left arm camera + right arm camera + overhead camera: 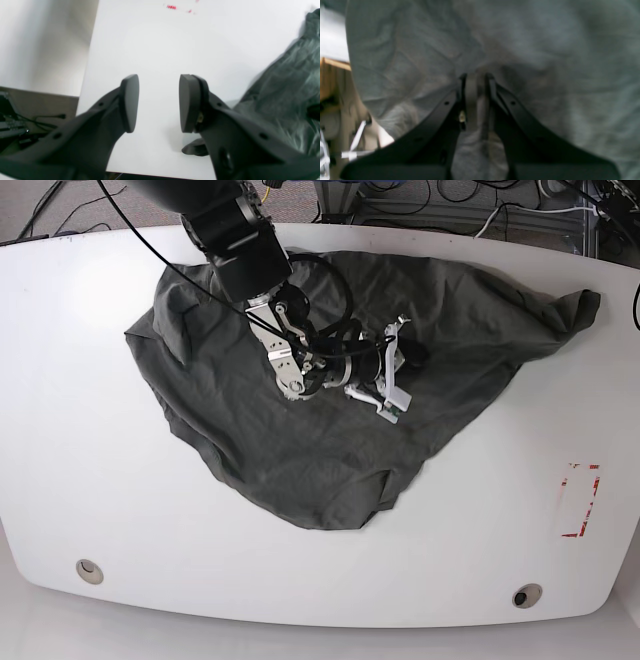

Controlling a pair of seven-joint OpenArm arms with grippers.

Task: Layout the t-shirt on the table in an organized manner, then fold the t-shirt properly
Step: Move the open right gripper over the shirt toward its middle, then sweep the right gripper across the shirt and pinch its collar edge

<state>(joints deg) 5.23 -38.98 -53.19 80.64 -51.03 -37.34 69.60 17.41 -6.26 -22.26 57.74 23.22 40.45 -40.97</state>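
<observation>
From the base view I see the whole t-shirt (330,410) spread crumpled over the middle of the tabletop (60,430), reaching toward its far right corner; a red tape rectangle (580,500) lies near the right edge. Only this view shows that full outline. In the right wrist view, the right hand (475,76) has its fingers nearly together, pinching a fold of the cloth. The left wrist view shows the left hand (158,102) parted moderately and holding nothing, above bare tabletop beside the shirt.
</observation>
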